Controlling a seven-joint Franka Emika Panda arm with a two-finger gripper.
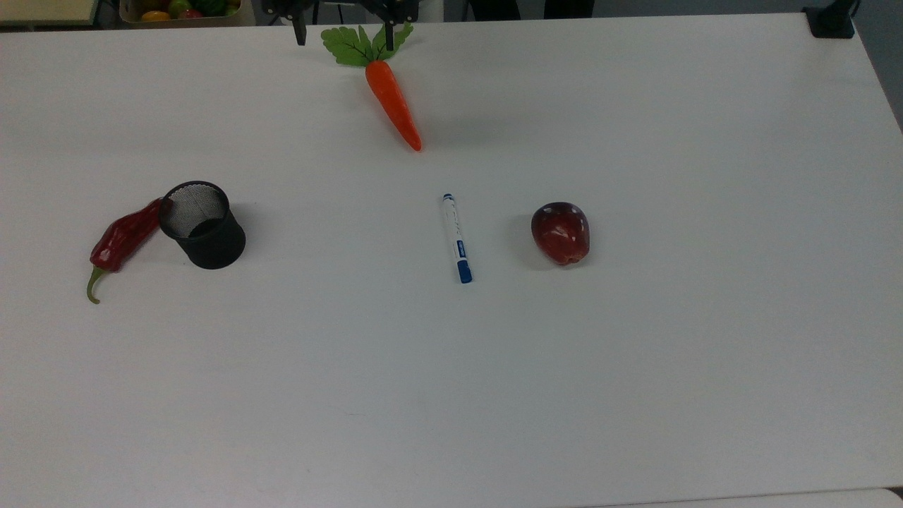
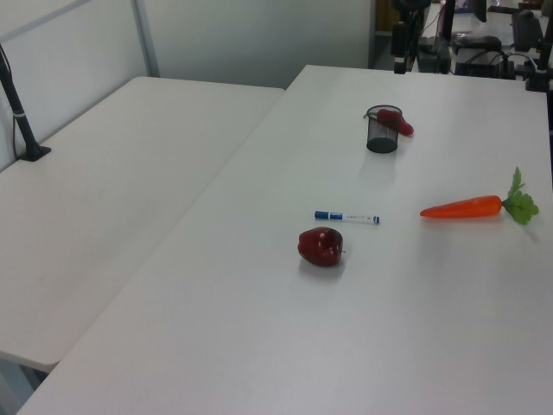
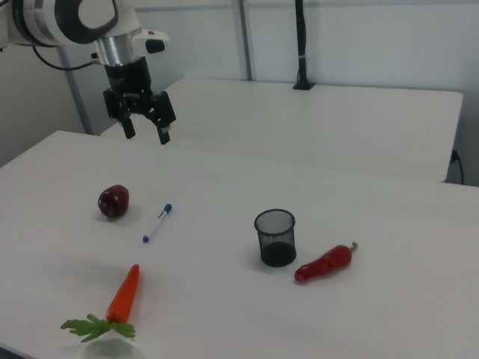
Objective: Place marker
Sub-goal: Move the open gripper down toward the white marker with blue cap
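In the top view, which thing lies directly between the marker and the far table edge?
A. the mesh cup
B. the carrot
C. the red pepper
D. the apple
B: the carrot lies beyond the marker, near the far edge of the table; the apple is to the top view's right, and the cup and pepper are to the top view's left.

The gripper [image 3: 146, 132] is held high above the table [image 3: 247, 314], pointing downward, with its two black fingers [image 3: 164, 134] spread apart and nothing between them. It is carried on the white arm [image 3: 67, 19], which is seen reaching in from the right view's upper left.
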